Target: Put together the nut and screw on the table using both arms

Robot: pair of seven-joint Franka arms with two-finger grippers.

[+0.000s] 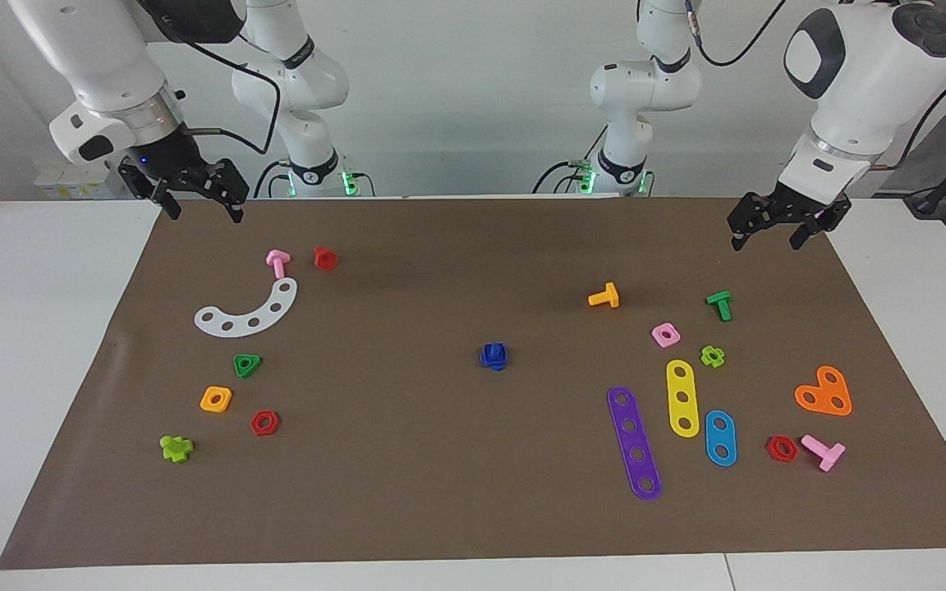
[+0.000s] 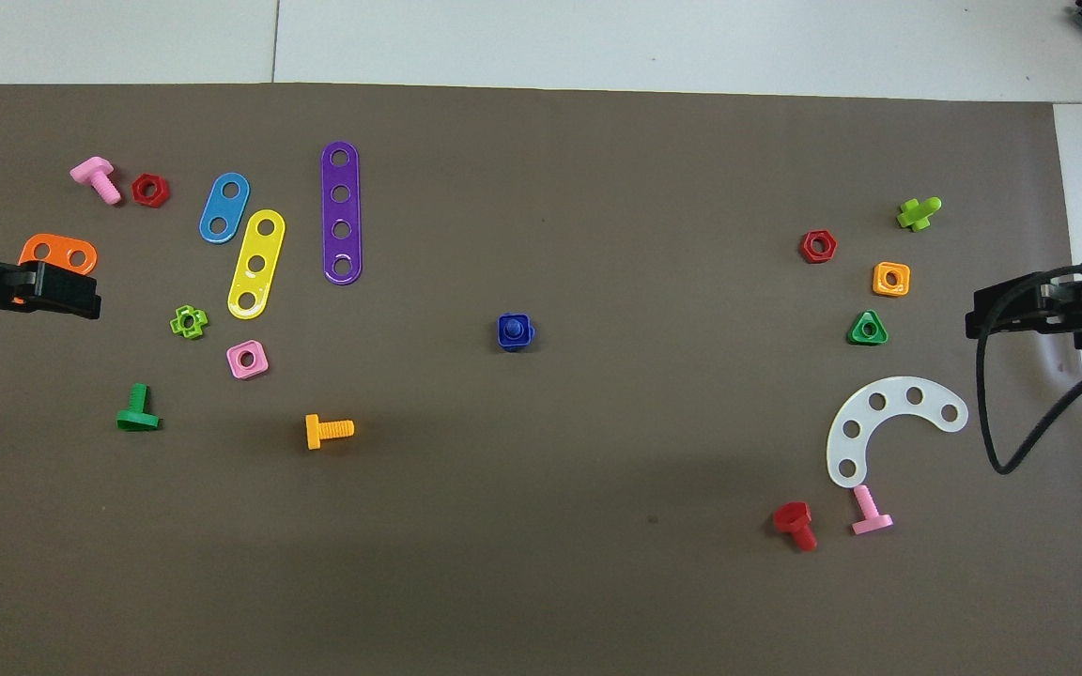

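Blue screw (image 1: 493, 353) seated in nut (image 1: 493, 359)

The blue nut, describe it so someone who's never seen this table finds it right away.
Look to the middle of the brown mat, well apart from the clusters of parts at either end. The blue nut sits there alone with the blue screw in it, the only dark-blue piece.
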